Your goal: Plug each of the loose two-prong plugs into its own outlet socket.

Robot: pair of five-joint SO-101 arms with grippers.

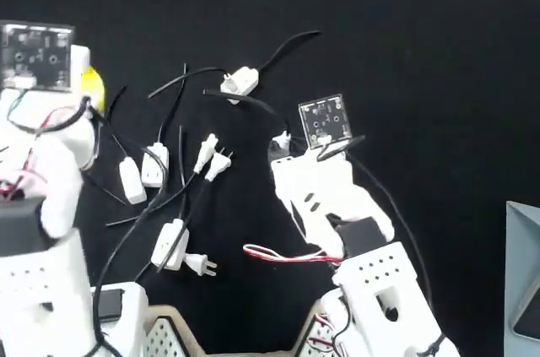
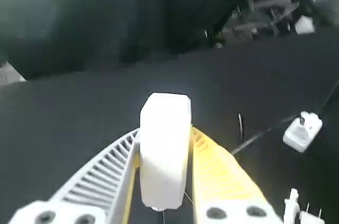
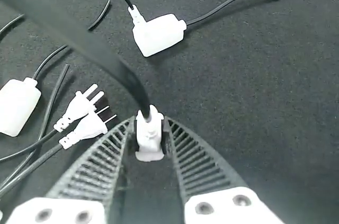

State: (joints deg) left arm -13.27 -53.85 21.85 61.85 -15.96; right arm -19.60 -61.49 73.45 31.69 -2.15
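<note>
White arm bases crowd the high view's bottom edge: left arm (image 1: 42, 289) in the lower left corner, right arm (image 1: 380, 289) right of centre. Black cloth (image 1: 439, 78) covers the table. Along the top edge runs a thin strip of room with dark cables and a pale patch. A grey object (image 1: 523, 273) cuts in at the lower right edge. Left gripper (image 2: 165, 139) pinches a socket (image 2: 164, 171) at its view's centre. Right gripper (image 3: 148, 126) pinches a plug (image 3: 149, 142) near the table's middle. An upper socket (image 1: 239, 83), plug inserted, lies above centre. A socket pair (image 1: 154, 164) lies centre-left and a lower socket (image 1: 171, 245) below it. Two loose plugs (image 1: 218, 163) lie side by side near centre, and a lone plug (image 1: 200, 266) lies just beside the lower socket.
</note>
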